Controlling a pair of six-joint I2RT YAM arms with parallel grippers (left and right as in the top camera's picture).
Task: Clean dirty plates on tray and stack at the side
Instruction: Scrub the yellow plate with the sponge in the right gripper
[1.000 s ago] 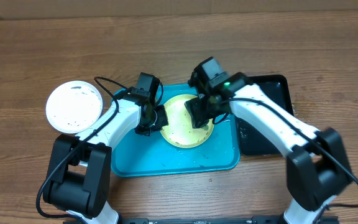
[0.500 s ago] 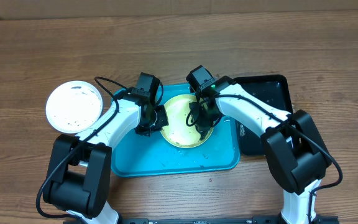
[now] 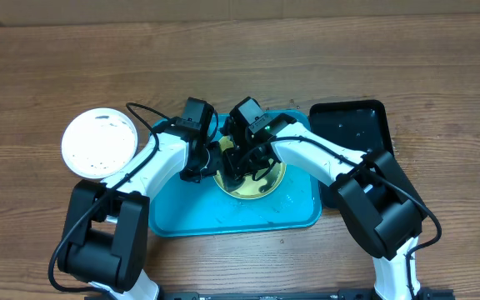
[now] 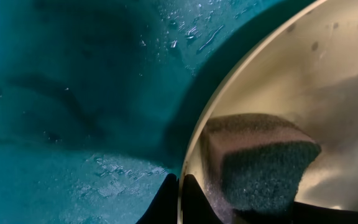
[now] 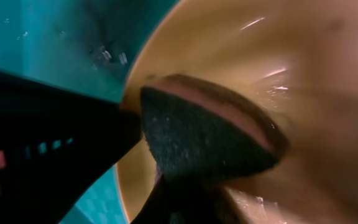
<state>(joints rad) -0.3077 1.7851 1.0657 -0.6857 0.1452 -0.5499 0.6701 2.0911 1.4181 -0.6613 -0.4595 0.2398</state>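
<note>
A yellow-green plate lies on the turquoise tray. My left gripper is shut on the plate's left rim; its two dark fingertips pinch the edge. My right gripper is shut on a dark sponge and presses it on the plate's left part, close to the left gripper. The sponge also shows in the left wrist view. A white plate with dark specks lies on the table left of the tray. The light blue plate is out of view.
A glossy black tray with water drops stands right of the turquoise tray. The turquoise tray is wet-streaked. The wooden table stretches behind and beside both trays.
My right gripper has moved left across the yellow-green plate with the sponge, from the plate's right side to its left side next to the left gripper. The left arm has not moved.
</note>
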